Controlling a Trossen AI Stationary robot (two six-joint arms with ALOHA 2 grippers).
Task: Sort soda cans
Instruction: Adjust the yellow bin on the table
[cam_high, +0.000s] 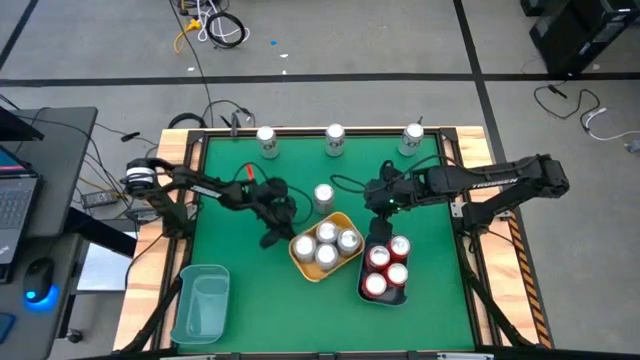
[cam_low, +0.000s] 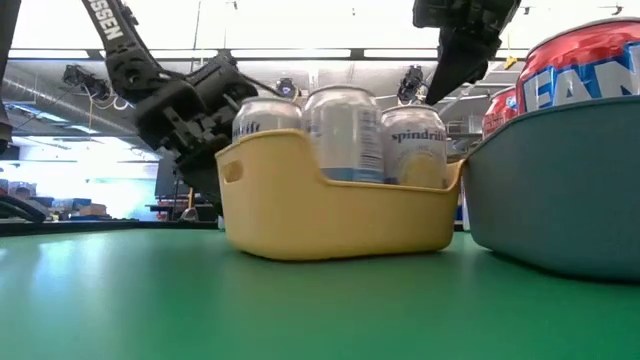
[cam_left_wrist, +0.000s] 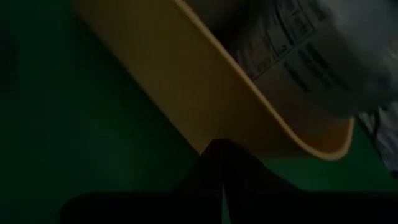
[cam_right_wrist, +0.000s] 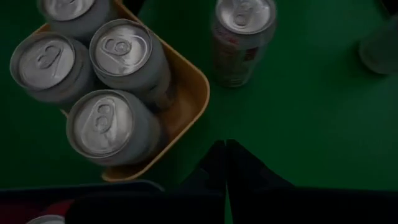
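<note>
Several silver soda cans (cam_high: 326, 245) stand upright in a yellow bin (cam_high: 340, 220), also shown in the right wrist view (cam_right_wrist: 186, 112). Several red cans (cam_high: 388, 268) fill a dark teal bin (cam_high: 362, 290) beside it. One silver can (cam_high: 323, 197) stands alone on the green mat, and three more (cam_high: 335, 140) line the far edge. My left gripper (cam_high: 272, 238) is shut, low at the yellow bin's left outer wall (cam_left_wrist: 186, 93). My right gripper (cam_high: 381, 214) is shut and hovers above the mat between the bins and the lone can (cam_right_wrist: 242, 37). My left gripper has its shut fingertips (cam_left_wrist: 217, 152) right at the foot of the yellow bin's outer left wall (cam_left_wrist: 205, 134), coming at a downward slant from the table's left. I cannot tell whether they touch the wall.
An empty light teal bin (cam_high: 203, 303) sits at the near left corner of the mat. A black frame (cam_high: 455, 135) borders the mat. Open green mat lies between the far row of cans and the bins, and along the near edge.
</note>
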